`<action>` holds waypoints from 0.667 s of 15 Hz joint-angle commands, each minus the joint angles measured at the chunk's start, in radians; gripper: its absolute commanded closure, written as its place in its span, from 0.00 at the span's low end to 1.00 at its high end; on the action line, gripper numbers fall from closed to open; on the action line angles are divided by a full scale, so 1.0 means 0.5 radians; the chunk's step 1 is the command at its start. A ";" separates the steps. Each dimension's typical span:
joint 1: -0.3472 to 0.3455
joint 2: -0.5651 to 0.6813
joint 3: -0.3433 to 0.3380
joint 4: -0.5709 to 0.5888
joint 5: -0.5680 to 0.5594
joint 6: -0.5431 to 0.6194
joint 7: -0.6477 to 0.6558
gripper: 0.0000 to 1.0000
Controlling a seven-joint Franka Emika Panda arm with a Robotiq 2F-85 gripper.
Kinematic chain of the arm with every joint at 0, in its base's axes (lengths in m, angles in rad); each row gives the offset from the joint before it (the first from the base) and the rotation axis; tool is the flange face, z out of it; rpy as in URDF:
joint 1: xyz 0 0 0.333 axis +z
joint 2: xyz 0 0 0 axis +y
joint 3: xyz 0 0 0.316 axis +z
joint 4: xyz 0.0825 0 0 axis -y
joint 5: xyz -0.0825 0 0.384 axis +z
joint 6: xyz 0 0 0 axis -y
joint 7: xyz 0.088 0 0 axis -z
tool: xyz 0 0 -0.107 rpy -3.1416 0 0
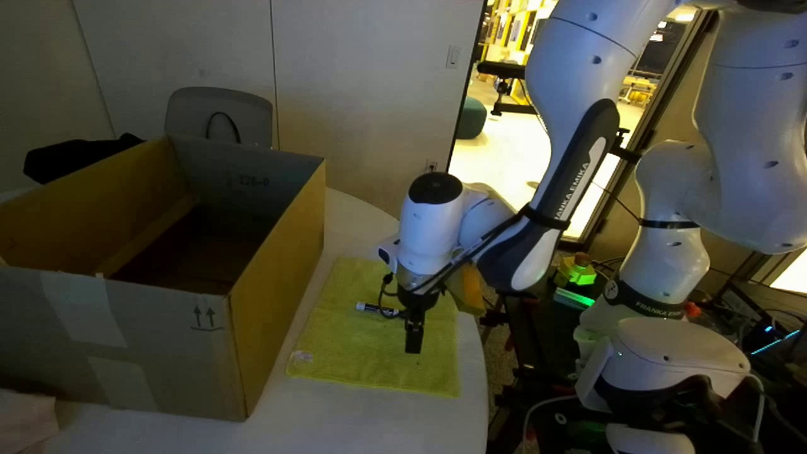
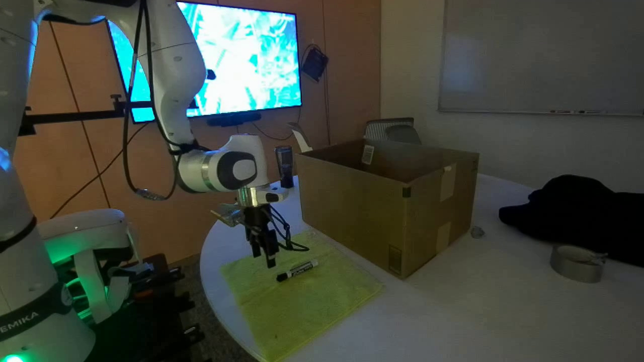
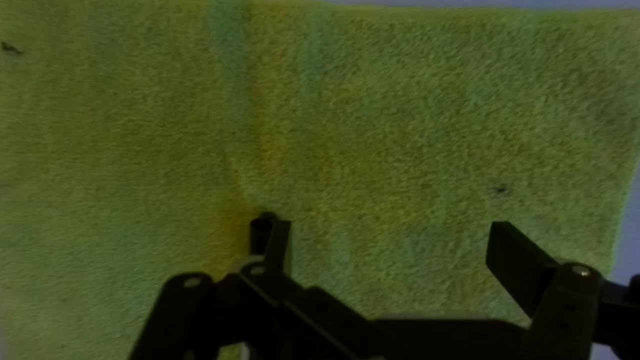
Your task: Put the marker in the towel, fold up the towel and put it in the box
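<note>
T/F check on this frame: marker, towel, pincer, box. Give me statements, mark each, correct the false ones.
1. The marker lies on the towel. True.
2. The towel is folded up. False: it is spread flat on the table.
3. The pincer is open in the wrist view. True.
4. The box is open at the top. True.
5. The pincer hangs over the box. False: it hangs over the towel.
</note>
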 commanded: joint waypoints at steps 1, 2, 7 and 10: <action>-0.049 -0.038 0.149 -0.170 0.084 0.243 -0.218 0.00; -0.037 -0.028 0.168 -0.184 0.091 0.266 -0.252 0.00; -0.102 0.039 0.360 -0.200 0.280 0.264 -0.521 0.00; -0.146 0.089 0.425 -0.172 0.354 0.235 -0.642 0.00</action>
